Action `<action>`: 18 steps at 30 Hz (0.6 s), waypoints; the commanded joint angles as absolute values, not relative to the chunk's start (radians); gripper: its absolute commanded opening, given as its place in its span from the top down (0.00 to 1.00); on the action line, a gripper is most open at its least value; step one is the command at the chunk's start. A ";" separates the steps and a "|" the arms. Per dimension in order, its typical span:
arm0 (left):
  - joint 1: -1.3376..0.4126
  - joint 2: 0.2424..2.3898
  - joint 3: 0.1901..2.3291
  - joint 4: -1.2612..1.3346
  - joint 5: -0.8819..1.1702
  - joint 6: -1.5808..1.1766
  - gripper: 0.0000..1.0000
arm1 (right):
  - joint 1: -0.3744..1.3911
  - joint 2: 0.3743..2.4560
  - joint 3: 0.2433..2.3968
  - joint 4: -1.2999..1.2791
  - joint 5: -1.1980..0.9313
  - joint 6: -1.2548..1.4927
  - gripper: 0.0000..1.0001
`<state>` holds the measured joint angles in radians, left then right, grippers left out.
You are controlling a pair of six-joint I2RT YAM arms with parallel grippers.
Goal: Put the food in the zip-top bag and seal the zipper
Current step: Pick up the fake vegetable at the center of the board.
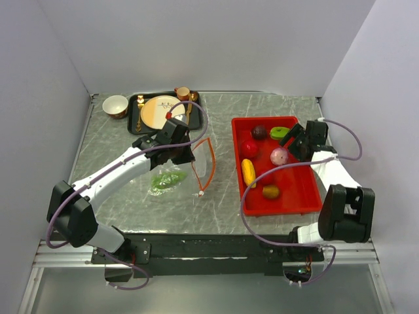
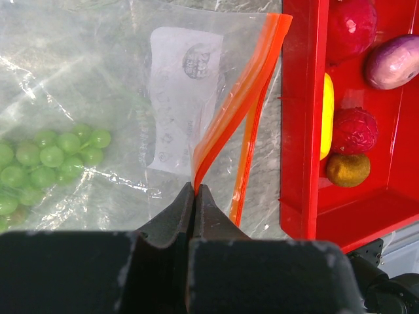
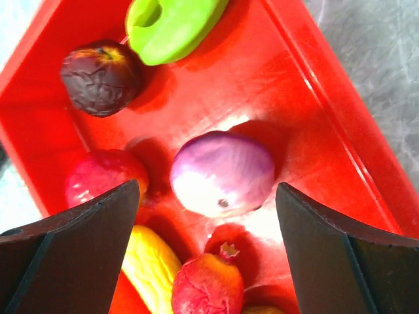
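Left gripper: I read its two fingers as pressed together on one lip of the zipper, the orange-red strip that runs up and to the right from the fingertips. The second lip hangs apart from the first, on its right, so the mouth of the bag stands parted, with the opening toward the red tray. The bag is clear, carries a pale printed label near the mouth, and lies on the grey table just left of the tray. Inside it, toward the closed end, sits the green grape bunch.

Right gripper: fingers spread wide, holding nothing, hovering over the far half of the tray. Directly under the gap lies the pink-purple onion. At the far end of the tray the dark purple fruit and the green piece lie side by side. A red round fruit sits beside the onion, partly behind one finger. Nearer to me are the yellow oblong piece and a second red fruit with a small crown — the two lie just beside each other. The brownish-orange piece lies nearest the arm bases, apart from the tray walls.

Background, overhead view: a black tray in the far left corner holds a cream plate, and a bowl stands just left of it.
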<state>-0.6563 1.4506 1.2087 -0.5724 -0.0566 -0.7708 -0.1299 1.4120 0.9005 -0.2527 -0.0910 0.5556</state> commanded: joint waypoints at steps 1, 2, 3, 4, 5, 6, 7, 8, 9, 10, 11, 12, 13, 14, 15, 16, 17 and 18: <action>-0.661 1.453 1.252 -0.563 -0.049 -0.753 0.99 | -0.110 1.468 0.954 -0.316 -0.028 0.500 0.08; -0.661 1.451 1.253 -0.566 -0.049 -0.752 0.99 | -0.109 1.474 0.956 -0.313 -0.032 0.491 0.08; -0.661 1.448 1.250 -0.565 -0.049 -0.750 0.99 | -0.109 1.494 0.960 -0.310 -0.040 0.488 0.08; -0.661 1.445 1.249 -0.565 -0.051 -0.752 0.99 | -0.107 1.503 0.966 -0.313 -0.055 0.486 0.08; -0.661 1.440 1.244 -0.560 -0.049 -0.752 0.99 | -0.104 1.517 0.979 -0.317 -0.061 0.483 0.08; -0.661 1.436 1.240 -0.560 -0.049 -0.755 0.99 | -0.100 1.532 0.985 -0.319 -0.061 0.482 0.08; -0.661 1.433 1.236 -0.557 -0.048 -0.755 0.99 | -0.095 1.539 0.988 -0.318 -0.060 0.476 0.08; -0.661 1.430 1.233 -0.554 -0.048 -0.758 0.99 | -0.089 1.542 0.989 -0.313 -0.064 0.477 0.07; -0.661 1.425 1.227 -0.552 -0.048 -0.761 0.99 | -0.089 1.554 0.992 -0.311 -0.067 0.477 0.08; -0.661 1.424 1.226 -0.549 -0.048 -0.761 0.99 | -0.087 1.558 0.996 -0.310 -0.072 0.479 0.07; -0.661 1.422 1.224 -0.552 -0.048 -0.762 0.99 | -0.086 1.566 1.000 -0.310 -0.080 0.479 0.08; -0.661 1.422 1.224 -0.554 -0.046 -0.762 0.99 | -0.084 1.578 1.002 -0.311 -0.081 0.479 0.07; -0.663 1.422 1.224 -0.554 -0.048 -0.761 0.99 | -0.083 1.586 1.005 -0.311 -0.084 0.480 0.07; -0.663 1.422 1.223 -0.555 -0.049 -0.761 0.99 | -0.083 1.592 1.008 -0.313 -0.090 0.482 0.08; -0.663 1.419 1.224 -0.557 -0.054 -0.758 0.99 | -0.083 1.597 1.009 -0.314 -0.091 0.482 0.09; -0.663 1.419 1.226 -0.560 -0.055 -0.759 0.99 | -0.081 1.597 1.006 -0.311 -0.091 0.482 0.09; -0.661 1.419 1.226 -0.561 -0.057 -0.758 0.99 | -0.083 1.594 1.003 -0.310 -0.091 0.482 0.12; -0.661 1.416 1.224 -0.561 -0.058 -0.759 0.99 | -0.081 1.586 0.999 -0.304 -0.091 0.482 0.14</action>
